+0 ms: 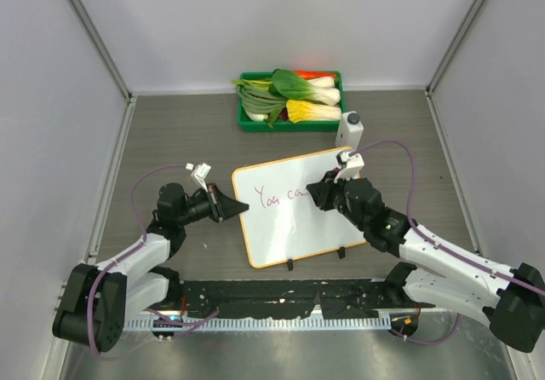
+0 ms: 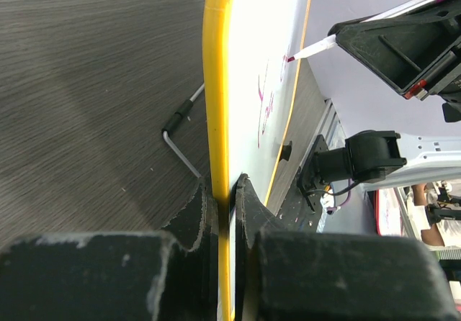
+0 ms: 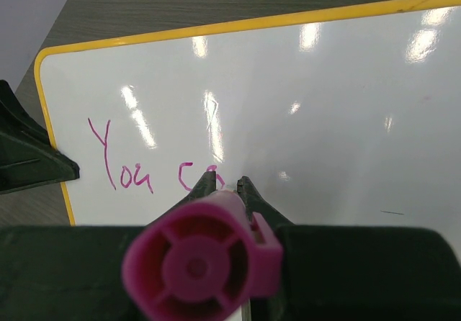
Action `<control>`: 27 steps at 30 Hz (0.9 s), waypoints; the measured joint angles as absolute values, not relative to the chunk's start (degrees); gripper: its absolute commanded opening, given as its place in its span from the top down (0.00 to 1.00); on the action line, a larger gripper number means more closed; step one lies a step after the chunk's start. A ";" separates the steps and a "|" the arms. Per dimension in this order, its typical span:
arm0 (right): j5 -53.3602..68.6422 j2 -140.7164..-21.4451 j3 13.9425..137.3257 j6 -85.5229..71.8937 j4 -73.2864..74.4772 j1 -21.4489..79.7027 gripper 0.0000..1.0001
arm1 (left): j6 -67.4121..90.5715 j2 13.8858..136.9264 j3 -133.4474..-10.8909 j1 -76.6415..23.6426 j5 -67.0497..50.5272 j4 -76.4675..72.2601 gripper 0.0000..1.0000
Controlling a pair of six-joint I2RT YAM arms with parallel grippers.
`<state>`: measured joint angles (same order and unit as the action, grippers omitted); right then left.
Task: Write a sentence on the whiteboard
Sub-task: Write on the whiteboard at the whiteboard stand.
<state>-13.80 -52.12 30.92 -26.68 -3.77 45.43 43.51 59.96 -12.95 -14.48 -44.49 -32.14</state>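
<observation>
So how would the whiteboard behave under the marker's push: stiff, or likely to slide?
Probably stiff: the whiteboard looks flat edge-on, unbent where the left gripper clamps its rim. Likely light and apt to slide or tip: it is thin and seems propped on a wire leg.

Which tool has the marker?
The right tool grips the pink marker, tip on the whiteboard; the left tool only clamps the whiteboard's edge.

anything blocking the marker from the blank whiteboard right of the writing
Nothing visible. The right gripper's marker is at the writing, the whiteboard to its right is bare, and the left gripper only clamps the left edge.
</observation>
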 measured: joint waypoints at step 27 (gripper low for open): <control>-15.18 -55.33 35.40 -26.94 -1.65 44.34 0.99 | 43.51 60.05 -12.95 -14.48 -44.80 -32.53 1.00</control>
